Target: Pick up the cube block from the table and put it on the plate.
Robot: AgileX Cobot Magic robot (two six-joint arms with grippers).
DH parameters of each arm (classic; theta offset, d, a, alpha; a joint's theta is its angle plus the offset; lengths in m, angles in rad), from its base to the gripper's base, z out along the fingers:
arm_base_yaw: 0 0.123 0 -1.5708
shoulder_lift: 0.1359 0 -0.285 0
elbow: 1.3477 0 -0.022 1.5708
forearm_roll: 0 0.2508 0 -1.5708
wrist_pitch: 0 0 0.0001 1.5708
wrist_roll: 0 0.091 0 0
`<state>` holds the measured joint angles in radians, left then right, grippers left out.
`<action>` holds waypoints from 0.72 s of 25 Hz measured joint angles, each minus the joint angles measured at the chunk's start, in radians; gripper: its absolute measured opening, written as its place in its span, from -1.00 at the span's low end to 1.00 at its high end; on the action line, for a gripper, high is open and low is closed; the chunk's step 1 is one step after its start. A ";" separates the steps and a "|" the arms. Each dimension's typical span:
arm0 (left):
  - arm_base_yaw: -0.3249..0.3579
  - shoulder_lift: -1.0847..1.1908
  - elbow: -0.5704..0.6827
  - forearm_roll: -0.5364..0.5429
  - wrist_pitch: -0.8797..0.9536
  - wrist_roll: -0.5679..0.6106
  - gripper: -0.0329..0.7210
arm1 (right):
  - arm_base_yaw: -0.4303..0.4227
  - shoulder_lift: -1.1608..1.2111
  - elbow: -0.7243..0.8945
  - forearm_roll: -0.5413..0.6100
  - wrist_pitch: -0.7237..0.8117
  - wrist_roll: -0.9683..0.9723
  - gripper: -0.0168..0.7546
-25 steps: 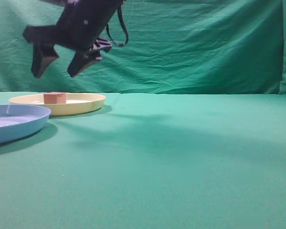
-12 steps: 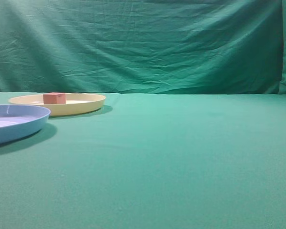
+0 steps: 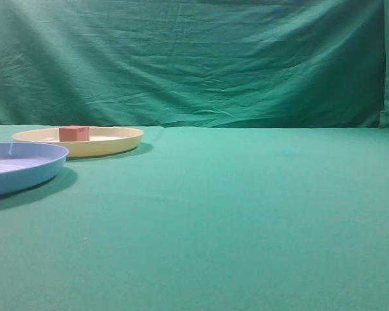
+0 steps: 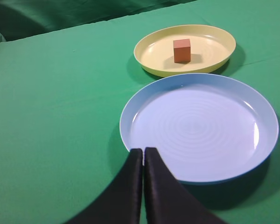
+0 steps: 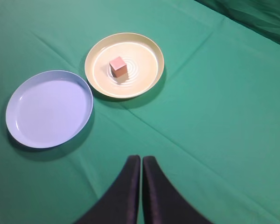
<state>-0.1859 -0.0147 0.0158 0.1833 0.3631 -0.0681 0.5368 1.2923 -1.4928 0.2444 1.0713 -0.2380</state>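
Note:
The cube block [image 3: 74, 133] sits inside the pale yellow plate [image 3: 120, 139] at the far left of the green table [image 3: 246, 207]. It also shows in the left wrist view [image 4: 182, 50] on the plate [image 4: 154, 44], and in the right wrist view [image 5: 118, 66] on the plate [image 5: 149, 60]. My left gripper [image 4: 143, 151] is shut and empty, raised above the near rim of the blue plate. My right gripper [image 5: 141, 159] is shut and empty, high above the cloth, well away from the plates. Neither gripper shows in the exterior view.
A light blue ribbed plate [image 3: 26, 170] lies just in front of the yellow plate, at the left edge; it also shows in the left wrist view [image 4: 200, 126] and the right wrist view [image 5: 49, 108]. Green fabric backdrop [image 3: 214, 58] hangs behind the table.
One second ago an open gripper hung above the yellow plate in the exterior view; it has left that view. The cube block has stayed on the plate.

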 joint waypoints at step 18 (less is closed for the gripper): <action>0.000 0.000 0.000 0.000 0.000 0.000 -0.91 | -0.002 -0.741 0.743 -0.170 -0.299 0.132 -0.96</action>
<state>-0.1859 -0.0147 0.0158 0.1833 0.3631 -0.0681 0.5344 0.5517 -0.7494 0.0745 0.7724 -0.1064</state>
